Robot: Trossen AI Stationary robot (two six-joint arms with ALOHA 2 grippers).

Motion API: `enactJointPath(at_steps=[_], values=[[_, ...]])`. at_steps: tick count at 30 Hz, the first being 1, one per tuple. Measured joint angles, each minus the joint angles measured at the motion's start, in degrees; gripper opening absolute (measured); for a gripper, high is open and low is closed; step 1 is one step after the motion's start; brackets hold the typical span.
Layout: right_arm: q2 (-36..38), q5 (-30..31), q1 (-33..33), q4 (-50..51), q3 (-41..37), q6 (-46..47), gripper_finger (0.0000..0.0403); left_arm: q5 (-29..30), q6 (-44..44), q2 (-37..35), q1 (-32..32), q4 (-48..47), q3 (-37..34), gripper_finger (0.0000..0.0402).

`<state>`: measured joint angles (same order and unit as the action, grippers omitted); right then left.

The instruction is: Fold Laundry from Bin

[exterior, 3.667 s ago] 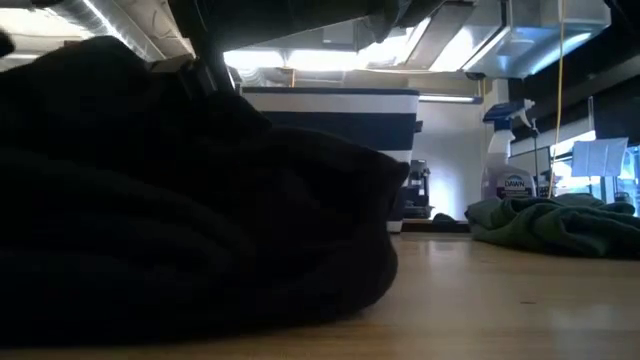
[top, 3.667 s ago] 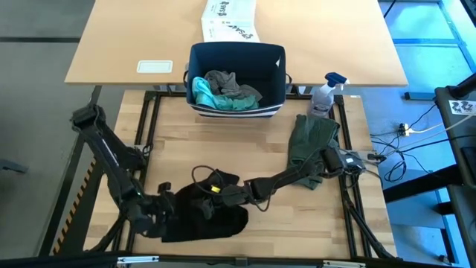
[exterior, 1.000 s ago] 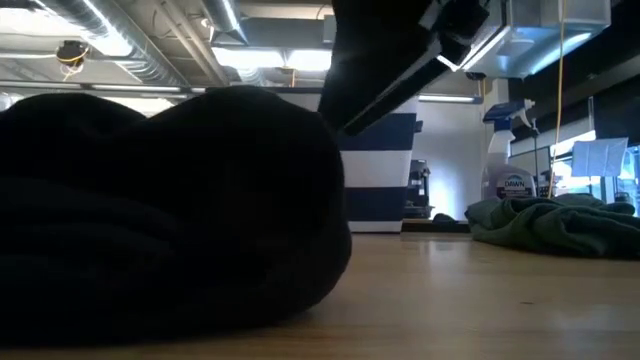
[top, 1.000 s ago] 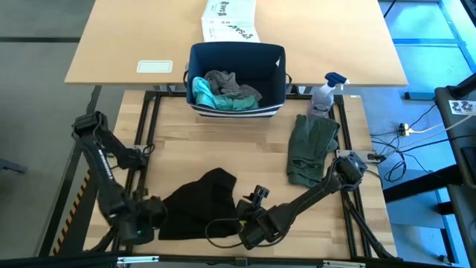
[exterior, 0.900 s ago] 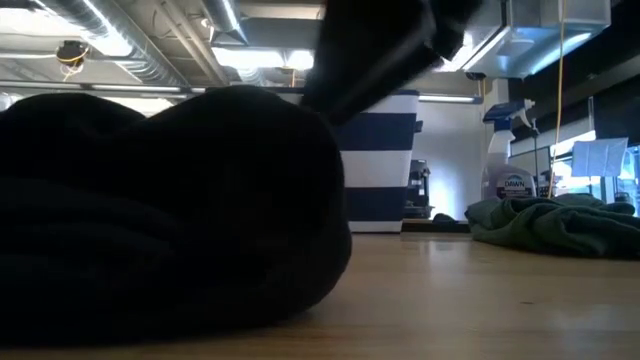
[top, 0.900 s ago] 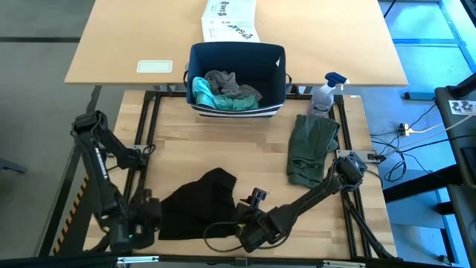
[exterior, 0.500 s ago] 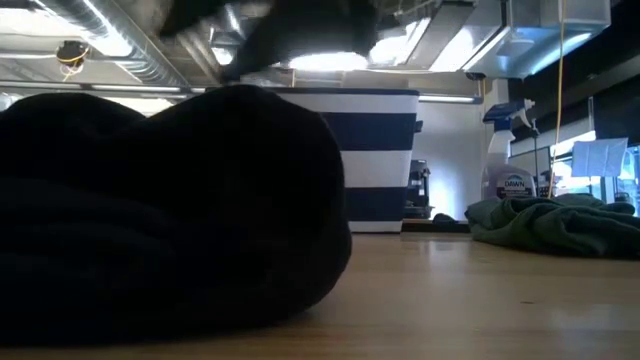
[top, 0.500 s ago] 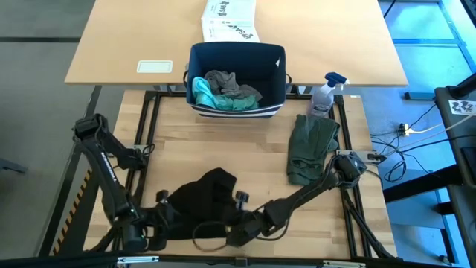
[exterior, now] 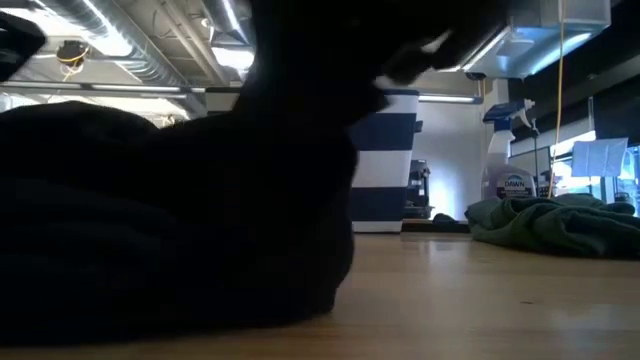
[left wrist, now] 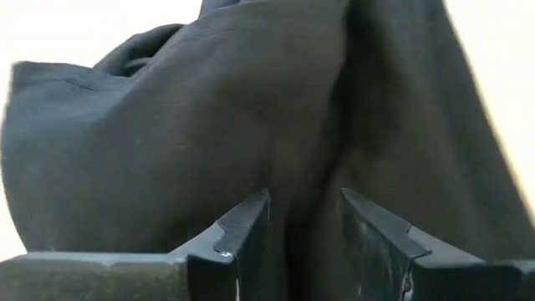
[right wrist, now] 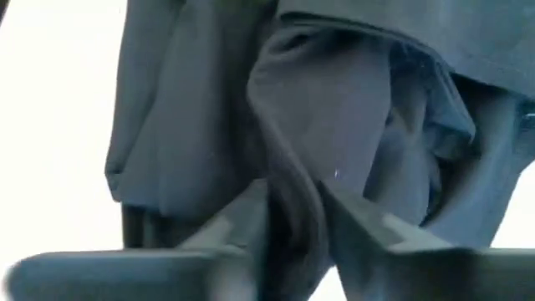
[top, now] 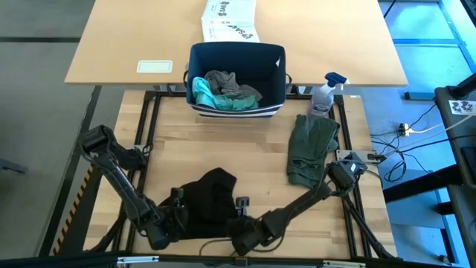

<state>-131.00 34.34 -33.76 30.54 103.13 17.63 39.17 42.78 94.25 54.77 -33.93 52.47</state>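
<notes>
Both grippers are over our crumpled black cotton T-shirt [top: 210, 199] at the near table edge, left gripper [left wrist: 303, 227] and right gripper [right wrist: 292, 219] each closing on its cloth, fingers still open.

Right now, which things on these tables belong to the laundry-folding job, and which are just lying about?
Job:
black T-shirt, on the table, with the left gripper and the right gripper closing in on it
olive-green piece, on the table
teal piece and grey T-shirt, in the bin

Lying about:
spray bottle
white printed box
white card
</notes>
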Motion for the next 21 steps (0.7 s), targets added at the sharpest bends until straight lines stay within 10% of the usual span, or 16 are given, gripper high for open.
enactJointPath(at_steps=[4,10,21], values=[[0.5,4.0,-1.0,1.7,1.2,1.6,0.0012,3.4,-0.8,1.7,-2.4,-6.4,0.0,0.0105],[1.4,10.0,-7.1,19.5,7.4,15.3,0.0018,5.9,8.0,-0.8,-1.9,-22.8,6.1,0.0009],[6.6,20.5,-14.9,59.5,8.6,65.9,0.0008,14.1,27.3,-16.0,6.2,-44.6,12.1,0.0001]])
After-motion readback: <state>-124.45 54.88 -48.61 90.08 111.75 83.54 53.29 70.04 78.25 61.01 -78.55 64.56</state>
